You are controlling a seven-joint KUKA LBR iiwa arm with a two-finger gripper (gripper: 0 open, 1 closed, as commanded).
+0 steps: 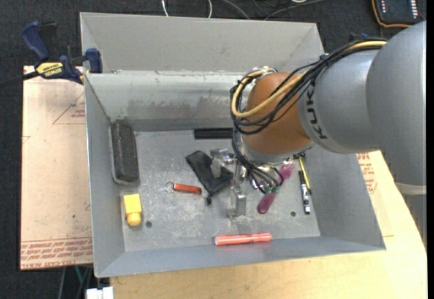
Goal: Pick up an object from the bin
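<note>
My gripper (pixel 236 204) hangs low over the middle of the bin floor, under the arm's wrist. A black angular piece (pixel 205 169) lies just to its left, partly beneath the wrist. A magenta pen (pixel 267 200) lies close on the right. Left of the black piece sits a small red-orange stick (pixel 187 188). A pink marker (pixel 243 239) lies flat in front of the gripper, near the bin's front wall. I see nothing held in the gripper.
A long grey block (pixel 124 150) lies along the left wall, with a yellow block (pixel 132 209) in front of it. A black bar (pixel 212 133) rests by the back wall. A black and yellow pen (pixel 304 189) lies at the right. The arm covers the bin's right rear.
</note>
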